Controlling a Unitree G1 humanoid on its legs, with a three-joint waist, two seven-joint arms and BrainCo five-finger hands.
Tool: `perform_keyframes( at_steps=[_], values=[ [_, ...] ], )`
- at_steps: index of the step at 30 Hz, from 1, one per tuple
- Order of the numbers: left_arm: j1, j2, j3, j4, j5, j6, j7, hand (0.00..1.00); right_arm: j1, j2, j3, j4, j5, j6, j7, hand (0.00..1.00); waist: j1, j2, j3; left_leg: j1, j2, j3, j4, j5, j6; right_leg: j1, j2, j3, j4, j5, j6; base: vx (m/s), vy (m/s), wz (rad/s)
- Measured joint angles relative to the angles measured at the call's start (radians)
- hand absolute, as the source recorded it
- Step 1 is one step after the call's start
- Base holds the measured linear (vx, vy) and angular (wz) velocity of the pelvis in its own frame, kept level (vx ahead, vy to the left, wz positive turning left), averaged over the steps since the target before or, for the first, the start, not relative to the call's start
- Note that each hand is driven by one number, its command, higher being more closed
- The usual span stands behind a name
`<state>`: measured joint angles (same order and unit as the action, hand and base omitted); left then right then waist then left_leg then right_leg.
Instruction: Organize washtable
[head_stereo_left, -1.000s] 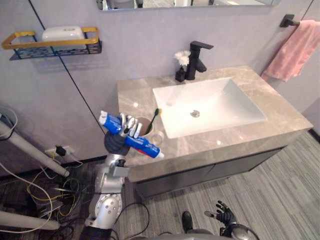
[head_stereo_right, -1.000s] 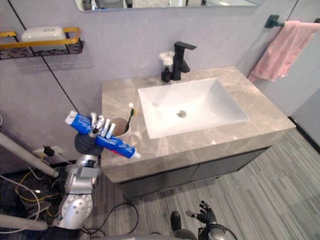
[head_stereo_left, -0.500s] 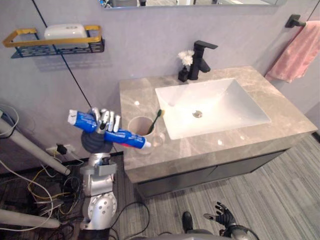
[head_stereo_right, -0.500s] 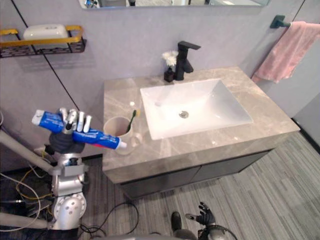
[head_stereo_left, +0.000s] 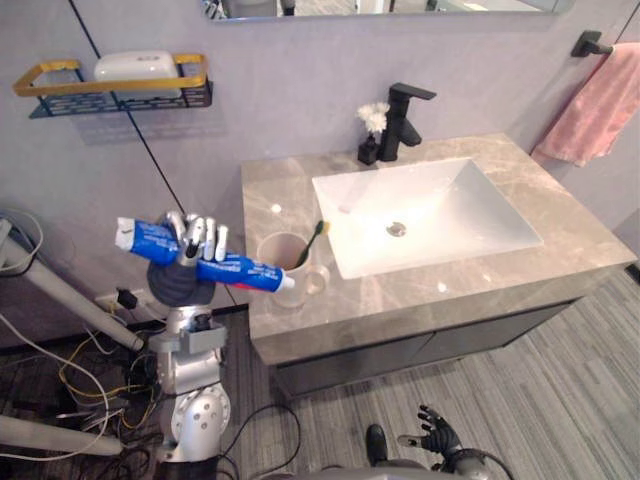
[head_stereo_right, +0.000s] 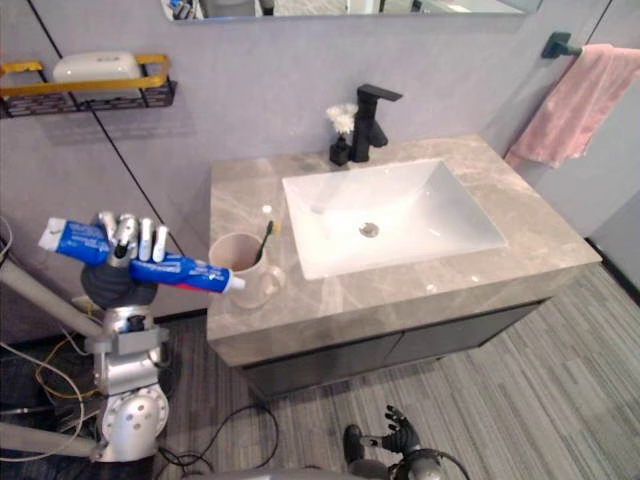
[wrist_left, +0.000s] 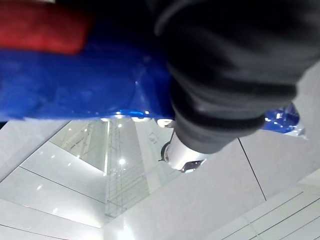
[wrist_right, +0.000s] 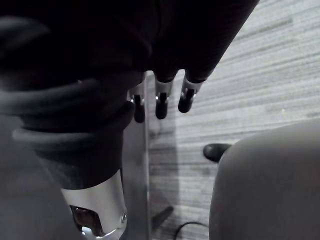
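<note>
Gripping toothpaste (head_stereo_left: 238, 270), robot hand (head_stereo_left: 190, 236), seemingly near cup (head_stereo_left: 281, 249)

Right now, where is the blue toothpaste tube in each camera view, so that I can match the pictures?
Left eye view: toothpaste tube at centre left, held level in the left hand, cap toward the cup.
Right eye view: further left, cap toward the same cup.
Left wrist view: blue surface right behind the hand's dark cover.
Right wrist view: right hand over the floor.
Shared landmark: the cup holding the toothbrush.
</note>
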<state>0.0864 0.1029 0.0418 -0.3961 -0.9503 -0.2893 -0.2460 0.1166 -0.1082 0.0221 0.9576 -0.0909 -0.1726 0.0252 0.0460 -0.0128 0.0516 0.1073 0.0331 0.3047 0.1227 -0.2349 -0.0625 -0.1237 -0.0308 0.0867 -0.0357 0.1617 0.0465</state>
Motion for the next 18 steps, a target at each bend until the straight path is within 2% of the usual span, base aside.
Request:
perform_keyframes(
  at_steps=[18],
  values=[
    [-0.005,0.001,0.007,-0.034,0.0,-0.014,0.011,1.0,-0.001,-0.014,0.033,-0.002,-0.037,-0.009,0.0,0.0,0.0,0.01,-0.009,-0.001,0.001,-0.002,0.002,0.001,0.0,0.0,0.0,0.0,0.0,0.0,0.0,0.0,0.0,0.0]
  ],
)
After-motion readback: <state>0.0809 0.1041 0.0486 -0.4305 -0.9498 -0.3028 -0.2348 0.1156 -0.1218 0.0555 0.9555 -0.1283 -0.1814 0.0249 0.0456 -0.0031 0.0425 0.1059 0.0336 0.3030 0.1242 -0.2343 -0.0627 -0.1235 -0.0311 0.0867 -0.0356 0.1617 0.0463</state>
